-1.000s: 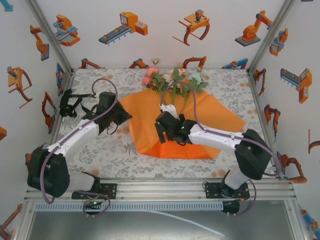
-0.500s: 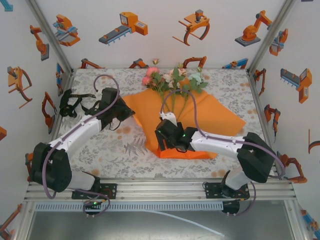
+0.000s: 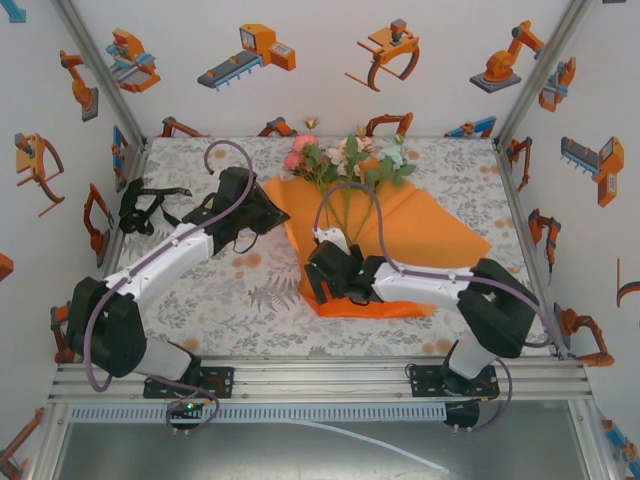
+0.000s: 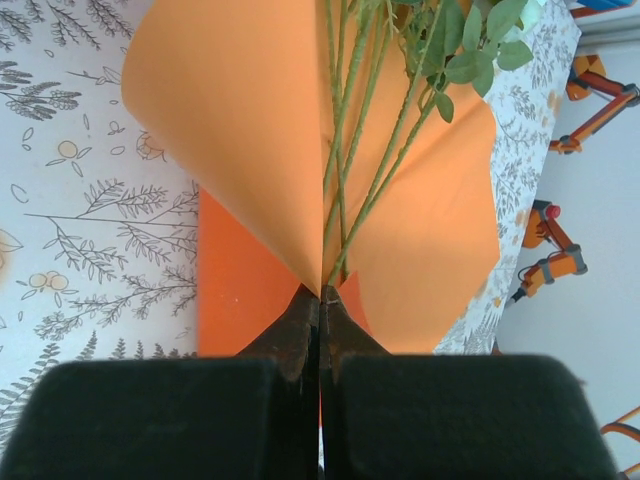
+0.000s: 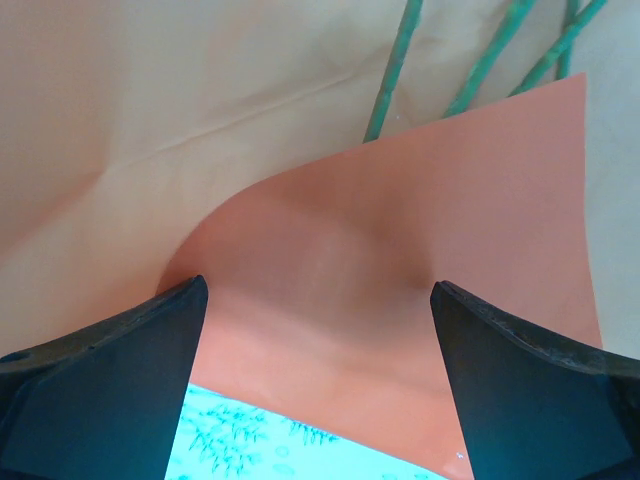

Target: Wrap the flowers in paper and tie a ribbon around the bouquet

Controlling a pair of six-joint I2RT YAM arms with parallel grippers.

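Two hands are working the wrap. The left hand (image 4: 321, 300) is pinching the edge of the paper (image 3: 430, 235) with its fingers pressed together, at about 10 o'clock on the sheet in the top view. It is holding that flap up off the surface (image 3: 230, 290) so that it is curving over toward the stems (image 4: 345, 150).

The right hand (image 5: 318, 295) is sitting at the sheet's 7 o'clock corner with its fingers spread wide. A curled flap of paper is lying between them, and neither finger seems to be touching it.

The flowers (image 3: 345, 158) are lying on the paper, with the blooms at 12 o'clock past its top edge and the stems running down toward 6 o'clock. What looks like the ribbon (image 3: 142, 208) is lying in a loose heap at the surface's 9 o'clock side, well apart from the paper.

Judging by this, the first fold is being made and the tying is not yet begun. To do it well, the left hand should be carrying its flap toward 3 o'clock, low and slow, across the stems. That way the thin sheet is rolling into a cone rather than creasing or dragging the flowers sideways. The right hand is probably best closing on the lower flap only once the paper is centred between its fingers, then pinning the cone's narrow end near the stem tips.
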